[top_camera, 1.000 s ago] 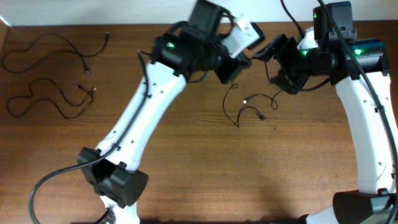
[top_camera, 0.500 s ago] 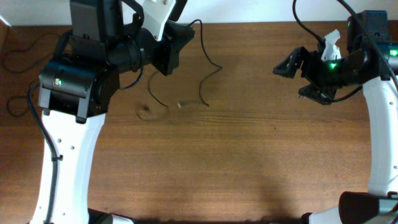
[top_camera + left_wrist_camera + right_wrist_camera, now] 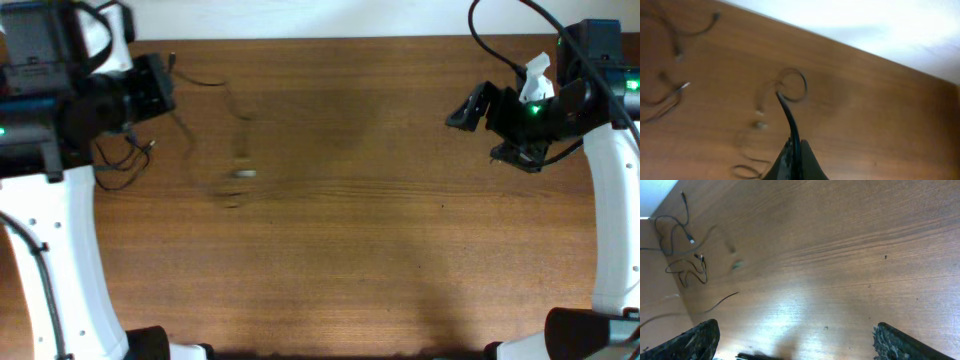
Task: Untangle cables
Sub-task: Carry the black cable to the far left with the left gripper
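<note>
While clamping left gripper [image 3: 792, 152] shut on one cable [image 3: 789, 112], holding it up at 10 o'clock of table [image 3: 380, 250], probably for laying beside the two other cables [image 3: 690, 239] there; loose tail trailing blurred toward 11. Keeping right gripper [image 3: 795, 335] splayed wide, gripping nothing, hovering well apart at 2 o'clock, likely giving the strand room

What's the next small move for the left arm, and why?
Probably lower the left gripper toward bare table beside the two loose cables and open the jaws. Its jaws are shut on one cable, which looks clear of the others, so it seems separated already. The right gripper is open, empty and far off to the right.
</note>
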{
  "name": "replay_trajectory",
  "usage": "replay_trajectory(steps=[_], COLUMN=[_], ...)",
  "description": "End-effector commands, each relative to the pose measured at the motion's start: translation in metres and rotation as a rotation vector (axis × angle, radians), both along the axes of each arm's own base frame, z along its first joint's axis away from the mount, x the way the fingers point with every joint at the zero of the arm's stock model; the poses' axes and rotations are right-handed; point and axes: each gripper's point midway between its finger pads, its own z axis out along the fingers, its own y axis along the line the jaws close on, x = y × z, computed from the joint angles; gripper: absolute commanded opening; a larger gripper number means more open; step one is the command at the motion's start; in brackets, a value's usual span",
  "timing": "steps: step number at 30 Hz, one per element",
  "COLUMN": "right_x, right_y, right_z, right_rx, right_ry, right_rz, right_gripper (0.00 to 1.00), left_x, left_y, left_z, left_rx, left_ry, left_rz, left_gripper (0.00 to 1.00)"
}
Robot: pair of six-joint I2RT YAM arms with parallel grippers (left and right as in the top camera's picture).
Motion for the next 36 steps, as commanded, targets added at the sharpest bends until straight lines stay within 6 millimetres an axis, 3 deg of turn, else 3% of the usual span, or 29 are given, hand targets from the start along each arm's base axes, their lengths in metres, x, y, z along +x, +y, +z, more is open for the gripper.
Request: replay_trajectory(steps=[1, 5, 10, 12, 14, 16, 22, 28, 36], right_x=[-0.001, -0.001, -0.001, -0.001, 0.0, 0.0, 0.002, 0.002, 0.002], right_y=[-0.001, -0.001, -0.001, -0.001, -0.003, -0.008, -0.009, -0.01, -0.02], right_z=[0.011, 0.011, 0.011, 0.011, 0.01, 0.008, 0.008, 0.008, 0.003], right_rx=[-0.023, -0.023, -0.023, -0.023, -0.034, -0.061, -0.069, -0.073, -0.136], right_ry=[-0.047, -0.049, -0.049, -0.049, -0.048, -0.047, -0.054, -0.056, -0.044], right_rz=[0.01, 0.01, 0.011, 0.011, 0.006, -0.003, -0.007, -0.008, -0.03], right_gripper=[0.99, 0.99, 0.99, 0.99, 0.99, 0.99, 0.99, 0.99, 0.99], left_x=[-0.016, -0.023, -0.025, -0.029, -0.036, -0.049, -0.085, -0.107, -0.115], left_y=[0.028, 0.027, -0.032, -0.031, -0.011, 0.025, 0.115, 0.181, 0.259], left_z=[-0.011, -0.015, 0.017, 0.017, 0.002, -0.018, -0.039, -0.054, -0.075], left_rx=[0.011, -0.006, -0.115, -0.107, -0.08, -0.008, 0.13, 0.332, 0.297], left_ry=[0.074, 0.108, -0.079, -0.072, 0.019, 0.142, 0.303, 0.453, 0.497], left_rz=[0.083, 0.084, -0.328, -0.318, -0.198, -0.018, 0.317, 0.523, 0.882], left_gripper=[0.0, 0.0, 0.0, 0.0, 0.0, 0.0, 0.0, 0.0, 0.08])
